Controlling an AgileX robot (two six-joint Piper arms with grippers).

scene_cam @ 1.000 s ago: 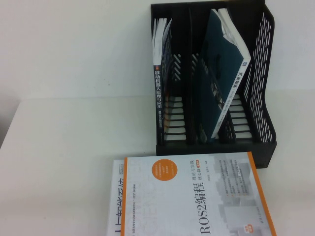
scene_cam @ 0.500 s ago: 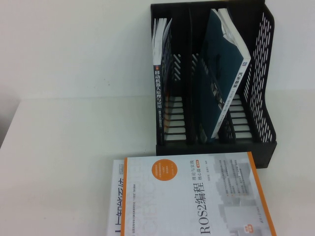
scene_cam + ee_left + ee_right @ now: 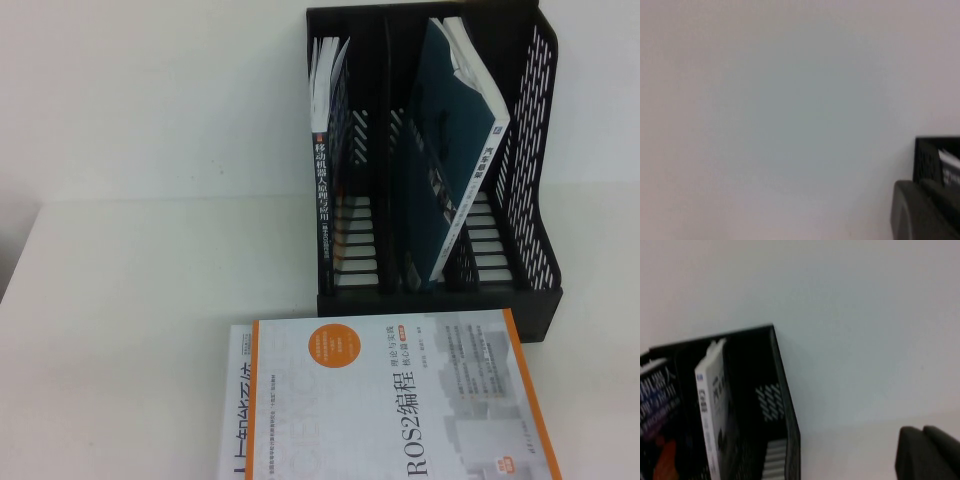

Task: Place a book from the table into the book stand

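A white and orange book (image 3: pixel 400 400) lies flat at the table's near edge, on top of another white book (image 3: pixel 238 420). The black book stand (image 3: pixel 540 290) stands at the back right. A dark book (image 3: pixel 322 190) is upright in its left slot. A teal book (image 3: pixel 450 150) leans to the right further along. Neither gripper shows in the high view. My left gripper (image 3: pixel 920 186) is shut and empty, with a corner of the stand (image 3: pixel 930 155) beyond it. My right gripper (image 3: pixel 922 432) is shut and empty, to the side of the stand (image 3: pixel 782 385).
The white table (image 3: pixel 150 200) stretches to the left of the stand and behind the flat books. The stand's right slot by the perforated side wall (image 3: pixel 535 150) holds no book. A white-spined book (image 3: pixel 710 400) shows in the right wrist view.
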